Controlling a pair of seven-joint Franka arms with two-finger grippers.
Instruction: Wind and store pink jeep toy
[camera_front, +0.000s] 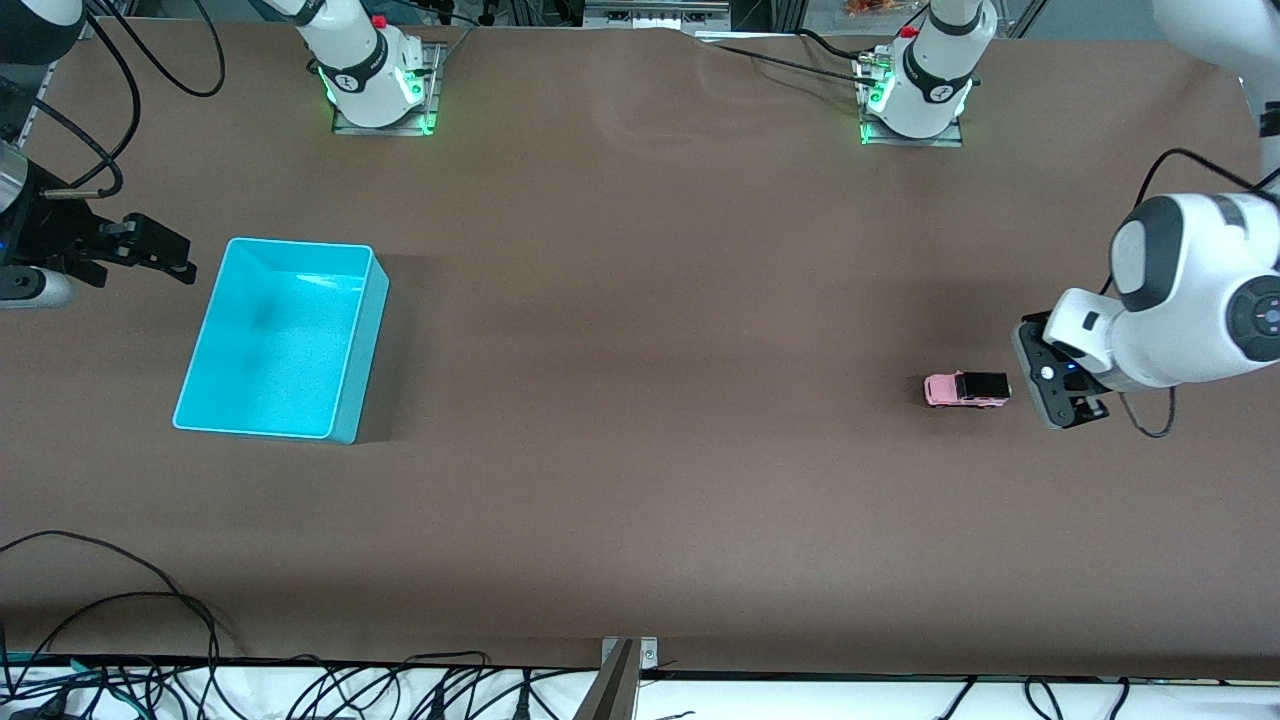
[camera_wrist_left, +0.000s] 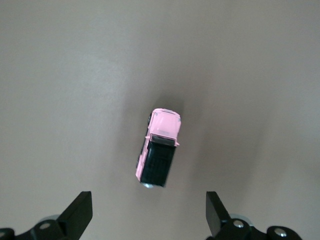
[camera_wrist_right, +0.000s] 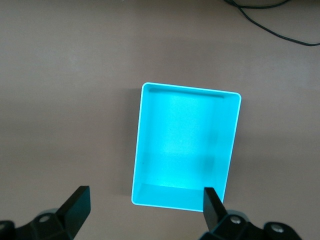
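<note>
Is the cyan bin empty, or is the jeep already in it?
Empty: the cyan bin shows only bare floor; the pink jeep toy stands on the table.

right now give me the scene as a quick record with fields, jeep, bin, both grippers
pink jeep toy: on its wheels on the bare table, toward the left arm's end, not held
cyan bin: toward the right arm's end of the table, nothing in it
left gripper: open, in the air above the jeep, not touching it
right gripper: open, in the air by the bin, holding nothing
task progress: jeep not yet picked up or stored
</note>
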